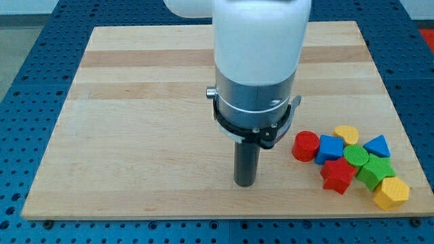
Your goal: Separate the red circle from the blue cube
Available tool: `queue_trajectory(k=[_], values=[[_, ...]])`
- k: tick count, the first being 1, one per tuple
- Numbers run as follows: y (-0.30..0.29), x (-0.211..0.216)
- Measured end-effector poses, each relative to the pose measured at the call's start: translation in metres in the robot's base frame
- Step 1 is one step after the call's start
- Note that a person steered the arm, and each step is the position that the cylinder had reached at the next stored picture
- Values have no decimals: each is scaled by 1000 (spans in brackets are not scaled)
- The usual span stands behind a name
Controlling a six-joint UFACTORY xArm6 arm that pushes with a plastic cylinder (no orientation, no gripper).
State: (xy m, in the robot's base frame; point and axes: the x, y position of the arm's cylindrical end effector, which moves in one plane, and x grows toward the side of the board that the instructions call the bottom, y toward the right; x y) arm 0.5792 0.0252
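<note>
The red circle (305, 146) sits on the wooden board at the view's lower right, touching the blue cube (331, 148) on its right side. My tip (245, 183) rests on the board to the left of the red circle, about a block's width away and slightly lower in the view. The rod hangs from the large white and silver arm body (256, 61) that fills the view's top centre.
A cluster lies right of the blue cube: a yellow heart-like block (347, 133), a blue triangle (377, 146), a green circle (356, 156), a red star-like block (338, 175), a green block (375, 171), a yellow hexagon (391, 192). The board's right edge (400, 135) is close by.
</note>
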Motion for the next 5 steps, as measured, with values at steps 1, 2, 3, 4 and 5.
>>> queue_trajectory(k=[1,2,3,4,5], values=[[43,21],[78,20],[78,10],[78,-16],[78,-16]])
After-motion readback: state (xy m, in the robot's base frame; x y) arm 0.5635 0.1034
